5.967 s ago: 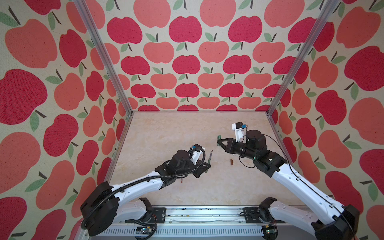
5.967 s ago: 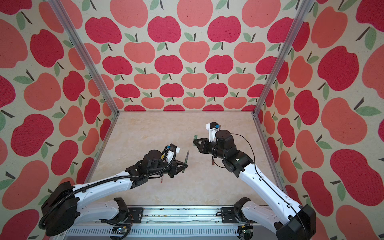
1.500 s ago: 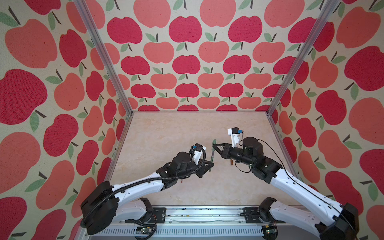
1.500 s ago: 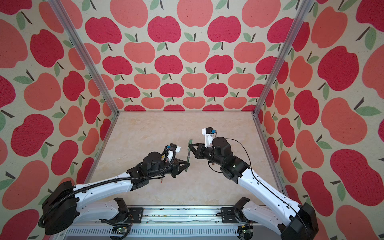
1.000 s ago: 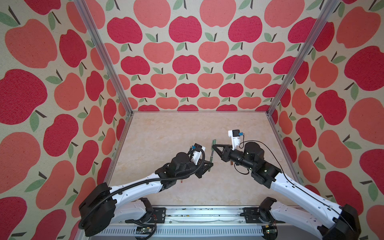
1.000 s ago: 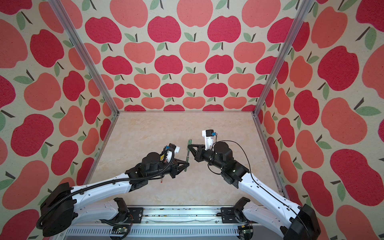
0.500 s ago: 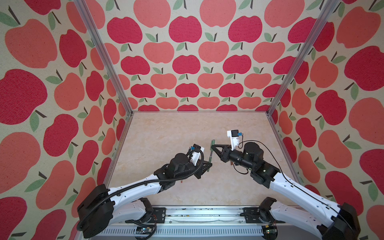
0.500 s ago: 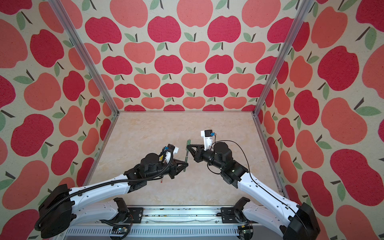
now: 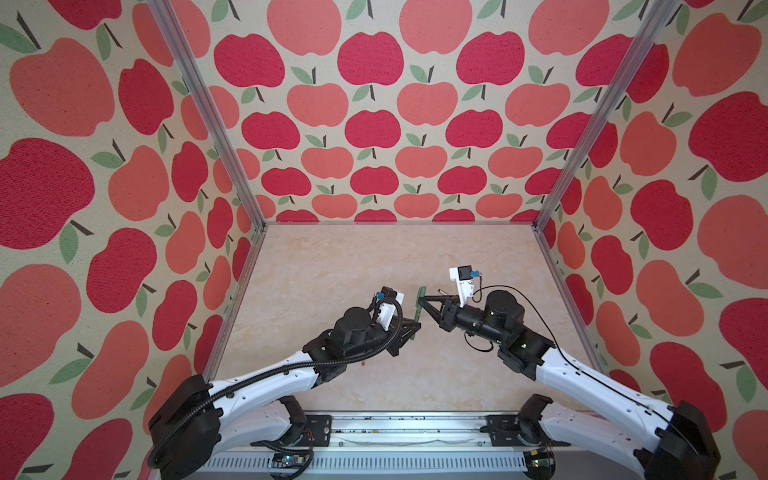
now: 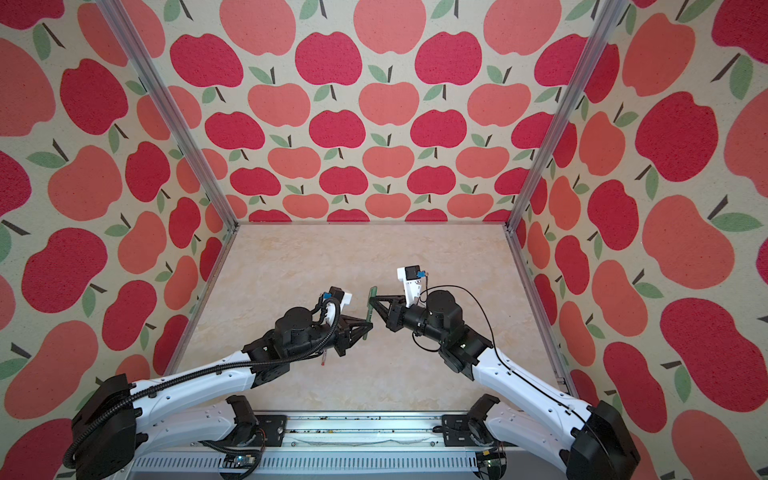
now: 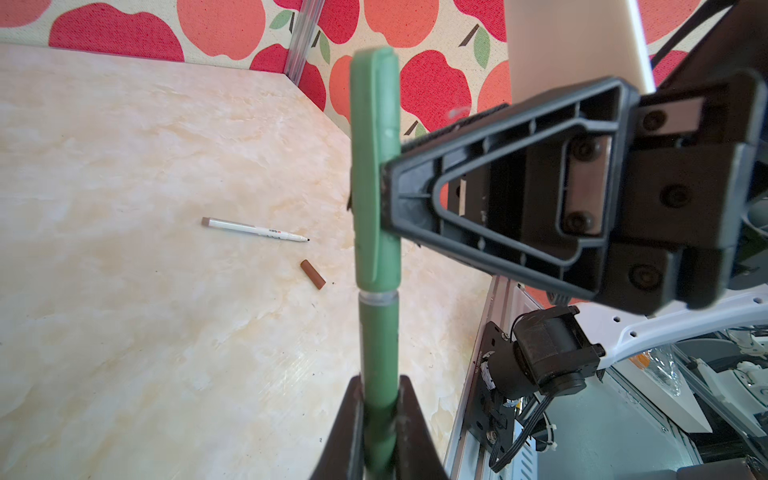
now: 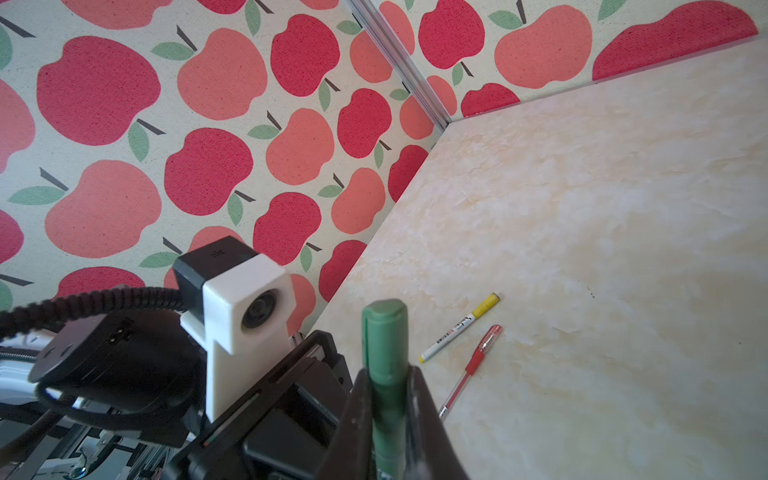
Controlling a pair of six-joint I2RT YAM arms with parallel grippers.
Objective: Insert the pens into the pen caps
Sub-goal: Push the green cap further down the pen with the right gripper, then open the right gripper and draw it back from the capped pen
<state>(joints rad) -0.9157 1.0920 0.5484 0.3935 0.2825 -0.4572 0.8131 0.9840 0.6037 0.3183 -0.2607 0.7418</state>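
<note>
Arms: both raised over the bench point(image 9: 332, 257), tips meeting; left end effector point(image 9: 415, 328) clamps the green pen point(image 11: 378, 345) barrel; right end effector point(image 9: 421, 301) pinches the green cap point(image 11: 374, 166), set on the pen's end
Left wrist only: white pen point(image 11: 253, 228) lying flat; brown cap point(image 11: 312, 274) near, apart
Right wrist only: yellow pen point(image 12: 461, 328), red pen point(image 12: 473, 365) side by side; left arm largely hides them from above

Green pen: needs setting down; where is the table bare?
Bare: far beige marbled tabletop along the back wall. Crowded: yellow-capped white pen and red pen by the left arm; white dark-tipped pen and brown cap by the right arm.
</note>
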